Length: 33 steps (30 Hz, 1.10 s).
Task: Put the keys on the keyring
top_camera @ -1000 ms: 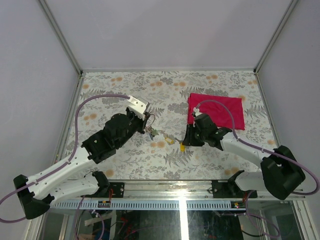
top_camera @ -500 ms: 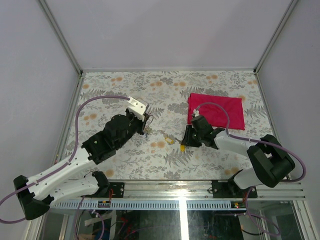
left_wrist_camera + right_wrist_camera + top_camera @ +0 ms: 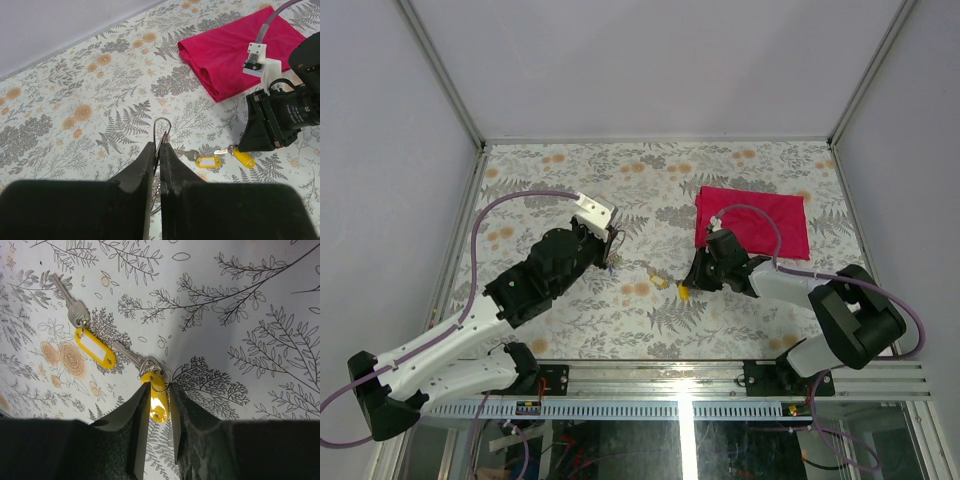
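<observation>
My left gripper (image 3: 160, 146) is shut on the keyring (image 3: 162, 127), whose thin silver loop sticks out past the fingertips above the table. Two silver keys with yellow tags lie on the floral tablecloth. One key (image 3: 188, 154) with its labelled tag (image 3: 95, 348) lies free. The other key (image 3: 127, 354) has a plain yellow tag (image 3: 159, 402), and my right gripper (image 3: 160, 388) is down on the table, closing on that tag. From above, the right gripper (image 3: 686, 287) sits a short way right of the left gripper (image 3: 611, 260).
A folded red cloth (image 3: 752, 222) lies at the back right, just behind the right arm. Grey walls and a metal frame bound the table on three sides.
The right gripper's jaws have closed in on the plain yellow tag, and its wrist has settled slightly left. The left gripper, with the keyring, has barely moved.
</observation>
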Tool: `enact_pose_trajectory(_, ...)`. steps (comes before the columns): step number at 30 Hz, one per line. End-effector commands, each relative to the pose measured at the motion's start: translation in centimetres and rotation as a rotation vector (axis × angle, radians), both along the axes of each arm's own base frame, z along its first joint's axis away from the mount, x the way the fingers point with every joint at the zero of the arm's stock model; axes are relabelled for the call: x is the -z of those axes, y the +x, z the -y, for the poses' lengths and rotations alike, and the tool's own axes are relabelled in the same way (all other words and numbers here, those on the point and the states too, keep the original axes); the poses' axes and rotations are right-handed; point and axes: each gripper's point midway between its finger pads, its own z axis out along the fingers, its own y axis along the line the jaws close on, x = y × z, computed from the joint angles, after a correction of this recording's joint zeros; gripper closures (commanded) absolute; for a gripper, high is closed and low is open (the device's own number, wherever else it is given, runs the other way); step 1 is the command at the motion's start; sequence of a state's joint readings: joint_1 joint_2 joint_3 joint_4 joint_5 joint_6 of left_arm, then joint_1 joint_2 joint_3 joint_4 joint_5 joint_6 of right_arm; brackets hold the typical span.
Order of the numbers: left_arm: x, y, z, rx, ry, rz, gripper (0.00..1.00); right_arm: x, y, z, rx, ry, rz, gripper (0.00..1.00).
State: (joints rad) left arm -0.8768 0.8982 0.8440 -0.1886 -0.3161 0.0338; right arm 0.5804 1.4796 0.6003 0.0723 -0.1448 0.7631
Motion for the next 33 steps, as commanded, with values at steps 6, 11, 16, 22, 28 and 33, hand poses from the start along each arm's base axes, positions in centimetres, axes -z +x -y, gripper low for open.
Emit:
enact_pose_trajectory(6,-1.4,0.3,0.2,0.007,-0.039,0.040,1.00,1.1,0.1,0.6,0.015,-0.021,-0.019,0.74)
enact_pose_trajectory(11,-1.7,0.3,0.2,0.008,-0.044,0.045,1.00,1.4,0.4,0.9,0.033,-0.035,-0.018,0.78)
enact_pose_trajectory(16,-1.9,0.2,0.2,0.014,-0.052,0.053,1.00,1.5,0.6,0.8,0.037,-0.036,-0.017,0.86)
enact_pose_trajectory(22,-1.9,0.3,0.5,0.026,-0.037,0.054,1.00,0.5,1.3,0.7,0.043,-0.019,0.034,0.94)
enact_pose_trajectory(28,-1.6,0.4,0.8,0.031,-0.033,0.044,1.00,-1.5,1.9,0.9,0.029,-0.012,0.115,1.00)
enact_pose_trajectory(33,-1.5,0.2,1.4,0.053,-0.054,0.028,1.00,-2.8,1.6,1.2,-0.005,-0.030,0.138,1.00)
